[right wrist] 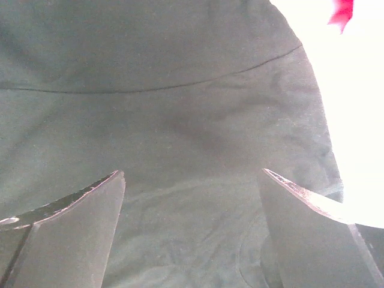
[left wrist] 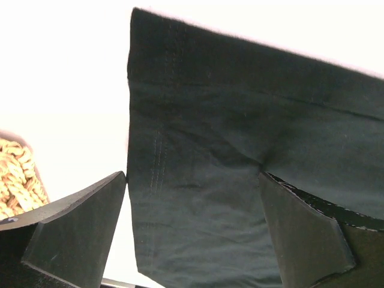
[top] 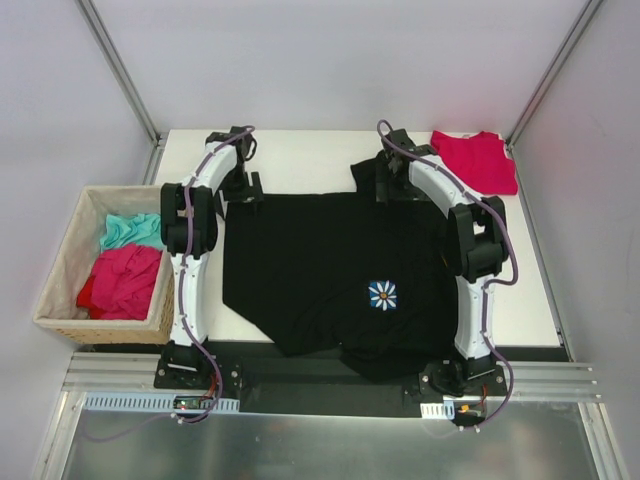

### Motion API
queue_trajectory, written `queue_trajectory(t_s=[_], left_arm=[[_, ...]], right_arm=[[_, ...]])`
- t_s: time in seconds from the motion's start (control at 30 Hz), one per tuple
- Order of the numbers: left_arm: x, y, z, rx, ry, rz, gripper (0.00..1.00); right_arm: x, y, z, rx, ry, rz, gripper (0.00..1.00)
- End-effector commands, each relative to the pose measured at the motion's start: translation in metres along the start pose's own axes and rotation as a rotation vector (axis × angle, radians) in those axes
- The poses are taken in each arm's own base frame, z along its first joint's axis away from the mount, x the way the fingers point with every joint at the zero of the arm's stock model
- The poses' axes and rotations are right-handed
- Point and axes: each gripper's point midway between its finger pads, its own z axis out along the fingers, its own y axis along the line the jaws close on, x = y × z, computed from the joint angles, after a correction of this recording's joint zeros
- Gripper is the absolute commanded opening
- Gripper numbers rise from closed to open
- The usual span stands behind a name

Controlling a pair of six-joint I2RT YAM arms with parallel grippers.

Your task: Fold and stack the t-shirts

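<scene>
Left end effector [left wrist: 192, 180] spread wide, straddling a hemmed far-left edge of the black t-shirt [top: 310, 260], nothing pinched. Right end effector [right wrist: 192, 177] spread wide too, over black cloth on the far-right side. That shirt lies flat across the counter [top: 300, 160]; the crimson t-shirt [top: 475, 160] sits in the far-right corner.

Count: black t-shirt [top: 320, 260] ×1, frame centre; crimson t-shirt [top: 478, 160] ×1, upper right; basket [top: 58, 275] ×1, left, holding teal cloth [top: 130, 230] ×1, pink cloth [top: 125, 280] ×1.
</scene>
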Motion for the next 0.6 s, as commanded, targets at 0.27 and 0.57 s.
queue_trajectory(t_s=[0.27,0.57], left_arm=[[0.01,0.001,-0.106,0.113,-0.185,0.016,0.93],[0.047,-0.015,-0.097,0.242,-0.153,0.028,0.95]], right_arm=[[-0.013,-0.003,-0.054,-0.068,-0.185,-0.055,0.97],[-0.005,0.039,-0.068,-0.396,-0.255,-0.027,0.97]])
